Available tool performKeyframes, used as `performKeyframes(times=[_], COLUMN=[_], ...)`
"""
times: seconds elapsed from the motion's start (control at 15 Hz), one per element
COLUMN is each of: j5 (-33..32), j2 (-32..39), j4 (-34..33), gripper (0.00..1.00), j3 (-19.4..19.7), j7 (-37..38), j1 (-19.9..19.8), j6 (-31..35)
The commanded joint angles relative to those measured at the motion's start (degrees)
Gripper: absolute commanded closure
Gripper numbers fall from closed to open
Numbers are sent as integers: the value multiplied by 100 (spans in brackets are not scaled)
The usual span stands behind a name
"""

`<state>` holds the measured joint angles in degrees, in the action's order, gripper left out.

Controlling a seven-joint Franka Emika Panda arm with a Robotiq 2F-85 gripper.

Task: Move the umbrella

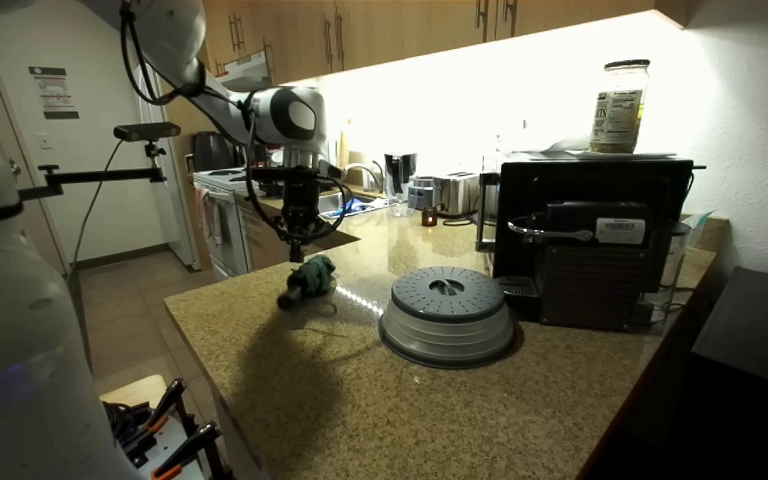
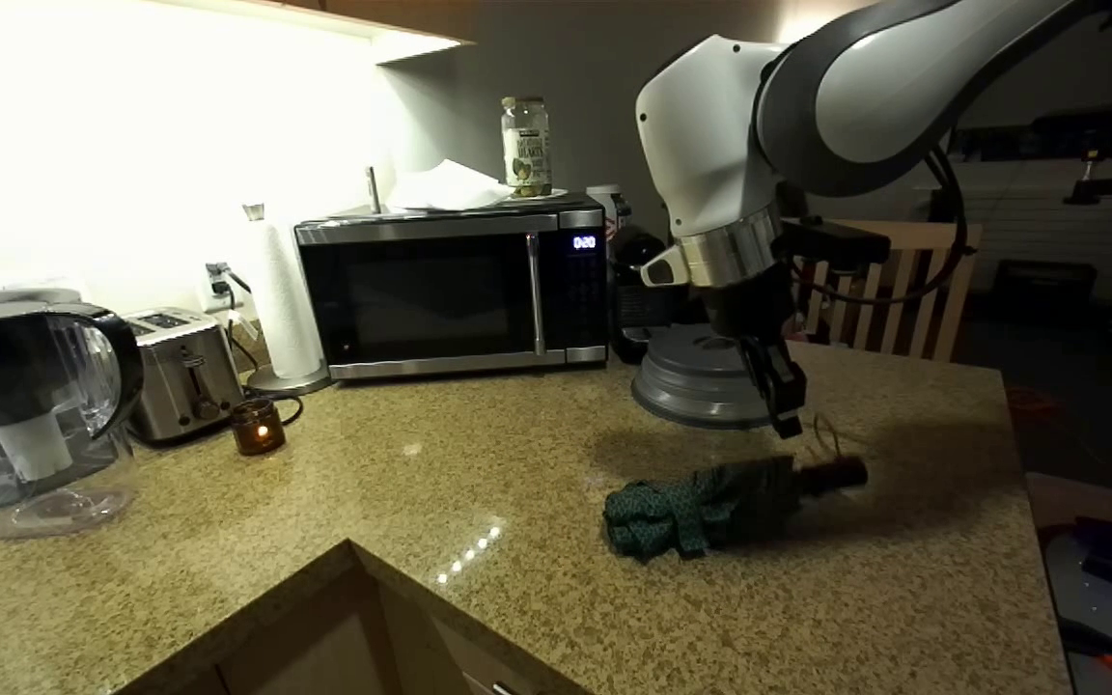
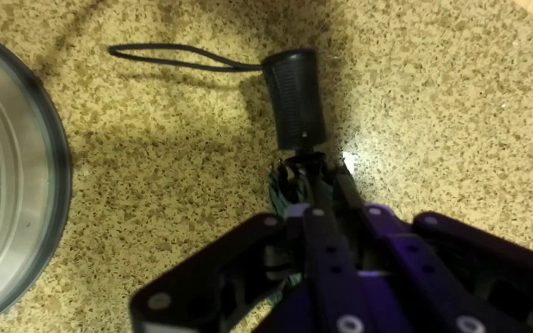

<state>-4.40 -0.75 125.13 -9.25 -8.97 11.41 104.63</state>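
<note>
Umbrella point(image 2: 696, 507): count one, folded, dark green patterned cloth, lying on the speckled worktop point(image 1: 424, 427). One black handle point(image 3: 294, 99), one thin loop strap point(image 3: 248, 67) sticking out sideways from the handle's end. One gripper point(image 3: 346, 212), pointing down over the umbrella. Its jaws look close together; they don't actually meet. No contact with the umbrella.

One grey domed cover point(image 1: 447, 317) with a slotted top, on the worktop, apart from the umbrella. One microwave point(image 2: 430, 294), one lidded glass jar point(image 2: 527, 154) on top of it, one coffee machine point(image 1: 597, 283) next to it. Also one toaster point(image 2: 191, 376), one clear pitcher point(image 2: 25, 391) with a black handle, one paper towel roll point(image 2: 283, 299) upright on a stand, one small amber candle glass point(image 2: 252, 425) with a bright spot in it.

Writing: microwave display reads 0:20 in an exterior view. Jar label seems to say "HEARTS", words above it blurred; its fine-print panel can't be read. One white sticker point(image 1: 619, 231) on the coffee machine, barcode visible, text too small. One notice point(image 1: 55, 93) on the far wall, dark bands top and bottom, lines illegible.
</note>
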Motion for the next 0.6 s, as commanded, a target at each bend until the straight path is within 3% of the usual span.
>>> performKeyframes(times=[0.0,0.53], j5=[104,479], j2=[-51,-133], j4=[53,26], gripper=[57,5], j3=[-182,-675], j7=[94,58], j1=[93,532], j6=[42,42])
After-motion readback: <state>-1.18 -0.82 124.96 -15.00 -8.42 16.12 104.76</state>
